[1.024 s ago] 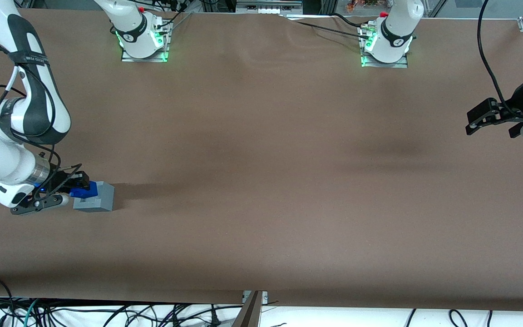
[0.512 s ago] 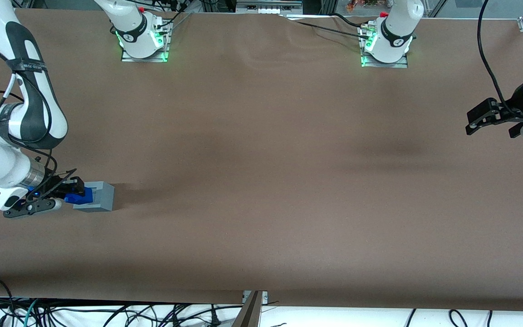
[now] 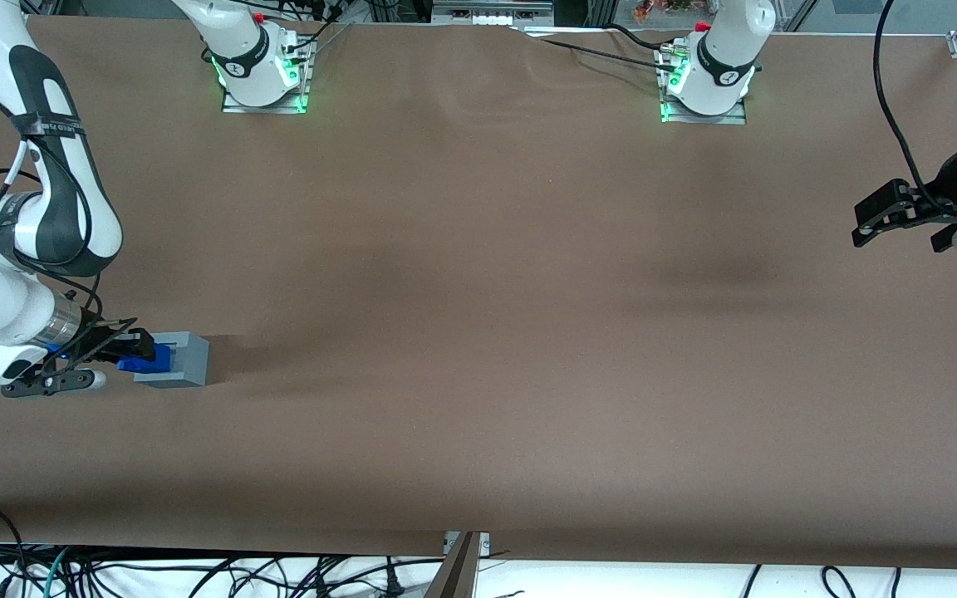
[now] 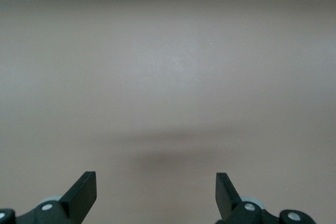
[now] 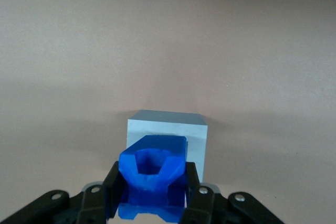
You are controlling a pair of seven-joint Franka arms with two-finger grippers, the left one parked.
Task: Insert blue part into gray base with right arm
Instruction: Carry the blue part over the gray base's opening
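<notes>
My right arm's gripper [image 3: 138, 352] is low over the table at the working arm's end, shut on the blue part [image 3: 154, 358]. The blue part is on or just over the gray base's top, at its recess. The gray base stands on the brown table. In the right wrist view the black fingers [image 5: 112, 184] clamp both sides of the blue part [image 5: 152, 169], and the gripper [image 5: 152, 184] is right above the gray base [image 5: 170, 127]. The recess in the base's top is hidden by the blue part.
Two arm mounts with green lights [image 3: 262, 79] [image 3: 704, 87] stand at the table edge farthest from the front camera. The brown table cover [image 3: 478, 332] stretches toward the parked arm's end. Cables [image 3: 196, 573] hang below the nearest table edge.
My gripper has shifted and lowered only a little, with the blue part still at the gray base. The gray base has not moved.
</notes>
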